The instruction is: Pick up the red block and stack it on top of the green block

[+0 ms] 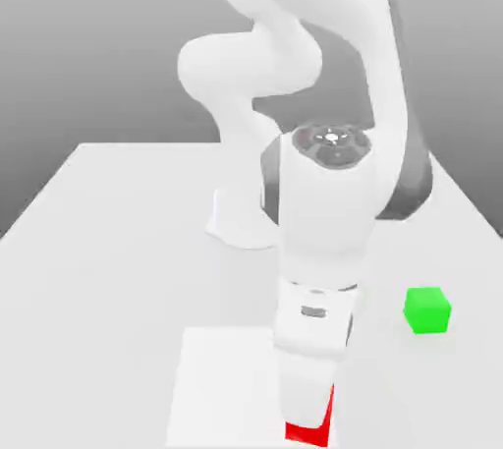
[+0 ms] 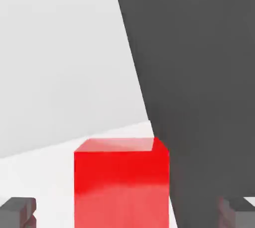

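The Panda arm (image 1: 327,201) reaches down over the table (image 1: 108,280), its base (image 1: 244,219) standing farther back, towards the far edge. In the exterior view, the hand (image 1: 312,319) points downward above the near part of the table, leaning slightly, with its lower end towards the exterior view's left.

The pincer (image 2: 127,213) is wide apart. In the hand view, its two fingertips (image 2: 18,212) stand on opposite sides of the red block (image 2: 122,187), with a visible gap between each of them and the block, so nothing is clamped.

The red block is at the near corner, on the exterior view's right, of a pale square patch (image 1: 221,378) on the table. The lower end of the hand covers part of the block in the exterior view, leaving a red strip along the bottom and one side in sight. In the hand view, the block's upper face and one side face show, the latter lighter than the deep red beside it.

The green block (image 1: 427,310) sits directly on the table towards the exterior view's right, well apart from the red one and farther back. Its top is bare. A dark grey area (image 2: 199,82) borders the pale surfaces in the hand view; what it is, I cannot tell.
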Available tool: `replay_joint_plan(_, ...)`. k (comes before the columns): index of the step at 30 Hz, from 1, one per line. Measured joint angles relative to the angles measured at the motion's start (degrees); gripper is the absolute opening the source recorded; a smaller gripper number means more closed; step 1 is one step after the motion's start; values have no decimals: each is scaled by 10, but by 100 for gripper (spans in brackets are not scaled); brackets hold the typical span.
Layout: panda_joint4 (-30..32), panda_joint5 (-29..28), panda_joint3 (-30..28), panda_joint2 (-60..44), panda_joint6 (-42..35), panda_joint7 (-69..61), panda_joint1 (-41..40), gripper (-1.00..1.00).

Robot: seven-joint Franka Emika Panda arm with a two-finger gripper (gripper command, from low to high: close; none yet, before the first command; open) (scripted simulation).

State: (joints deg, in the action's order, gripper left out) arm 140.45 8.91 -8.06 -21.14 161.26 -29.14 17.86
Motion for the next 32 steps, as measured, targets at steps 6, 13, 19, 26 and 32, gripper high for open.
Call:
replay_joint_plan(6,-2,4,5,-11,7,-3,-4,-100)
replay_joint_plan(13,17,-36,-16,83,-67,28,16,-100)
replay_joint_plan(19,113,-52,68,194,-86,109,151,-100)
replay_joint_plan(26,183,-86,110,216,-31,186,241,-100)
replay_joint_plan(32,181,-98,107,158,26,195,242,100)
